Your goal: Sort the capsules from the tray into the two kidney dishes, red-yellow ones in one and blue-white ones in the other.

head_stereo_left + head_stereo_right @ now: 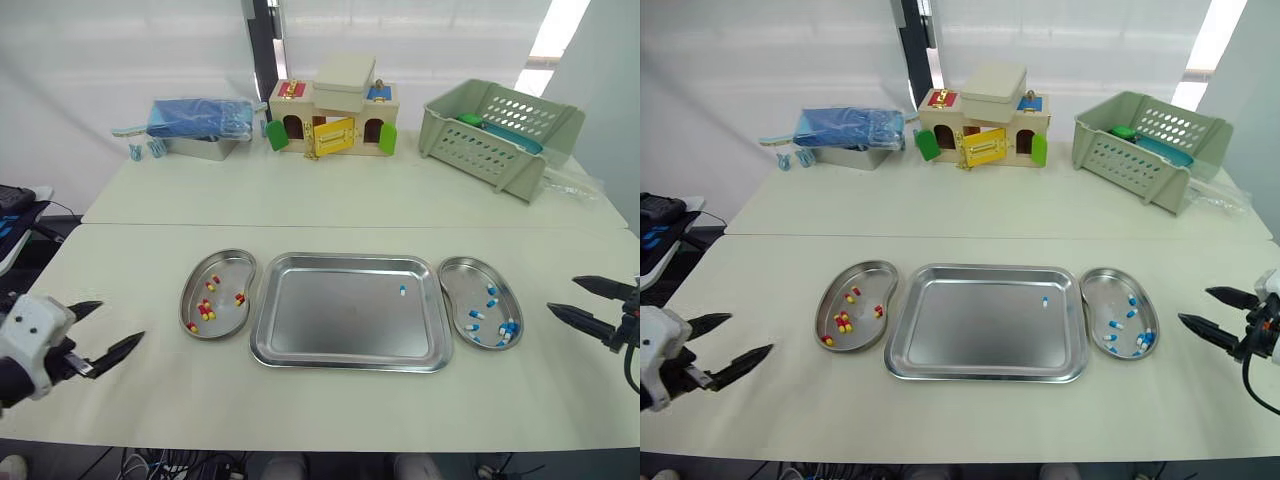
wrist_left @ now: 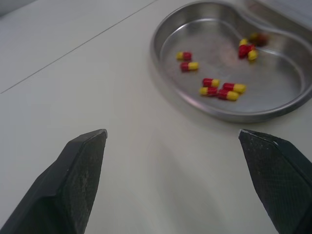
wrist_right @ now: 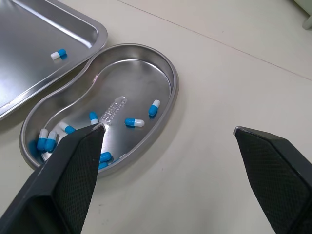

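A steel tray (image 1: 300,340) lies mid-table with one blue-white capsule (image 1: 402,290) near its far right corner. The left kidney dish (image 1: 228,262) holds several red-yellow capsules (image 2: 219,88). The right kidney dish (image 1: 455,270) holds several blue-white capsules (image 3: 134,122). My left gripper (image 1: 110,328) hovers open over the table to the left of the left dish, nothing between its fingers. My right gripper (image 1: 585,300) stands open to the right of the right dish, also holding nothing.
Along the back of the table stand a blue bag on a metal box (image 1: 200,122), a toy house (image 1: 335,115) and a green plastic basket (image 1: 500,125). A seam runs across the table behind the dishes.
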